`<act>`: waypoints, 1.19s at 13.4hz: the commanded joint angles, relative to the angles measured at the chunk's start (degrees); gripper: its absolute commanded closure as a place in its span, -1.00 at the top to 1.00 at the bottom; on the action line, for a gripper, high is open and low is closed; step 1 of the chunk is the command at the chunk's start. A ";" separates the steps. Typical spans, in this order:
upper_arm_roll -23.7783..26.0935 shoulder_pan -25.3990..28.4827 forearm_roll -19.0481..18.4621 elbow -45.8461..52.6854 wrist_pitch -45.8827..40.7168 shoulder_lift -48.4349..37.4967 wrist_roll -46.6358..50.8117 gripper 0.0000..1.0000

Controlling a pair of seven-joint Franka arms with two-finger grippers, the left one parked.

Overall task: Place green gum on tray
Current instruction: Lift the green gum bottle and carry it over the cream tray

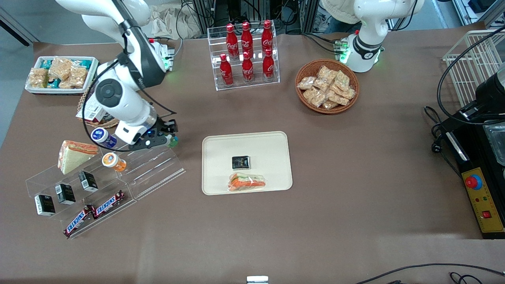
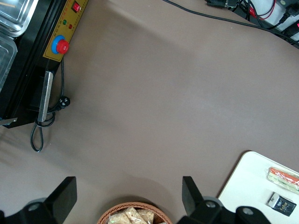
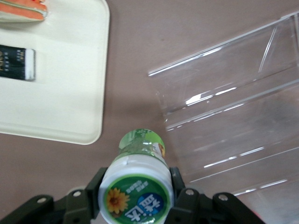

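My right gripper (image 1: pixel 170 139) is shut on the green gum (image 3: pixel 138 184), a small green bottle with a white lid and green label, and holds it above the table beside the clear acrylic shelf (image 3: pixel 233 116). In the front view only a bit of the green gum (image 1: pixel 173 139) shows at the fingertips. The cream tray (image 1: pixel 268 146) lies on the table toward the parked arm's end from the gripper. It also shows in the right wrist view (image 3: pixel 70 102). On it lie a black packet (image 1: pixel 240 162) and a wrapped sandwich (image 1: pixel 247 182).
The acrylic shelf (image 1: pixel 154 169) holds an orange-bodied bottle (image 1: pixel 114 161), a blue-lidded bottle (image 1: pixel 101 136), a sandwich (image 1: pixel 73 154), small black boxes (image 1: pixel 65 193) and Snickers bars (image 1: pixel 94 213). A cola rack (image 1: pixel 246 55), a snack basket (image 1: pixel 327 86) and a white tub (image 1: pixel 59 75) stand farther back.
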 commanded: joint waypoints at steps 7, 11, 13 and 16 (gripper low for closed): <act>5.26 4.28 0.55 6.62 5.26 11.87 17.76 -0.90; 5.17 5.87 0.11 7.59 10.61 17.07 19.53 -0.90; 5.08 5.87 0.02 7.85 12.73 19.18 19.62 -0.90; 4.82 5.96 -0.59 9.52 13.61 21.73 19.53 -0.90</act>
